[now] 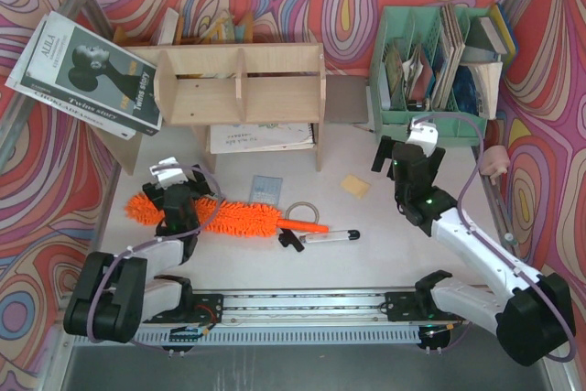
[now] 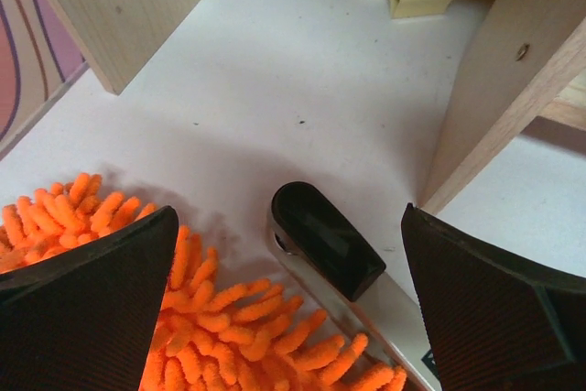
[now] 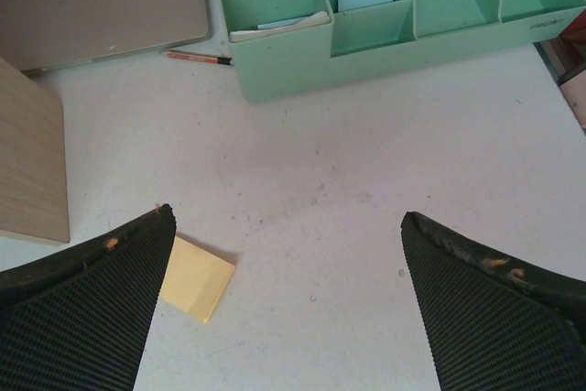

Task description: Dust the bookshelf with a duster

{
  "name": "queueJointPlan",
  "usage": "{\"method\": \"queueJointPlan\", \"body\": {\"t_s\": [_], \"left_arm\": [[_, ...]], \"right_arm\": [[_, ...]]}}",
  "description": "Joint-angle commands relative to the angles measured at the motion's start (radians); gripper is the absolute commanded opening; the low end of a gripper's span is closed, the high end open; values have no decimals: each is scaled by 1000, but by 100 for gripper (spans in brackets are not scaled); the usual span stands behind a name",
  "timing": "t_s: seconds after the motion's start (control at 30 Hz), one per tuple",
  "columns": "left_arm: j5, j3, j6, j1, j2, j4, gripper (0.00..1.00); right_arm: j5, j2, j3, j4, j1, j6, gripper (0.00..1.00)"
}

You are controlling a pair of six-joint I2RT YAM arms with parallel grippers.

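The bookshelf (image 1: 240,84) stands at the back centre, with two panels showing in the left wrist view (image 2: 513,89). The orange fluffy duster (image 1: 233,217) lies flat on the table in front of it, handle (image 1: 307,225) pointing right. My left gripper (image 1: 177,197) is open, low over the left part of the duster's head. Orange fibres (image 2: 211,336) lie between its fingers (image 2: 82,309), beside a black-tipped silver object (image 2: 325,240). My right gripper (image 1: 407,157) is open and empty over bare table (image 3: 302,190), far from the duster.
A silver-black pen-like tool (image 1: 320,238) lies right of the duster handle. A mint-green organiser (image 1: 439,61) stands back right, also in the right wrist view (image 3: 366,25). A yellow note (image 3: 194,278), a ring (image 1: 300,212), a blue card (image 1: 265,185) and a leaning magazine (image 1: 87,66) are around.
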Motion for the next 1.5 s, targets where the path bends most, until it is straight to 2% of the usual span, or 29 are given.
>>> {"method": "queueJointPlan", "body": {"t_s": [0.0,0.13,0.23,0.37,0.47,0.57,0.63,0.73,0.8,0.93,1.0,1.03,1.1,1.13,1.17,1.2,1.47], "left_arm": [[-50,19,73,4,36,24,98],[-50,16,138,6,110,138,98],[57,12,171,6,181,231,98],[108,11,153,46,309,353,98],[153,6,145,75,420,481,98],[176,49,113,92,340,279,98],[193,84,100,118,367,265,98],[199,128,32,160,332,114,98],[206,121,21,175,349,155,98],[205,131,10,182,342,124,98],[205,133,8,182,340,115,98],[206,135,8,182,336,109,98],[207,137,10,182,341,113,98],[207,138,9,182,341,109,98],[208,141,9,182,339,103,98],[208,142,9,182,340,101,98],[244,173,23,182,345,46,98]], "right_arm": [[2,14,-22,51,-22,-7,99],[-9,29,-32,89,-40,-37,99],[-20,42,-50,145,-56,-68,99],[-23,71,-103,266,-85,-106,99],[-10,109,-162,418,-100,-147,99],[-15,172,-231,576,-118,-180,99],[-34,216,-279,710,-133,-203,99],[-55,299,-330,877,-148,-236,99],[-61,362,-361,1011,-149,-261,99],[-101,517,-398,1223,-169,-312,99],[-176,588,-421,1343,-201,-317,99],[-264,594,-412,1358,-218,-319,99],[-401,616,-381,1266,-264,-304,99],[-426,649,-379,1301,-280,-308,99],[-431,654,-363,1314,-285,-298,99],[-455,650,-352,1237,-294,-292,99],[-435,650,-355,1247,-299,-287,99]]}}
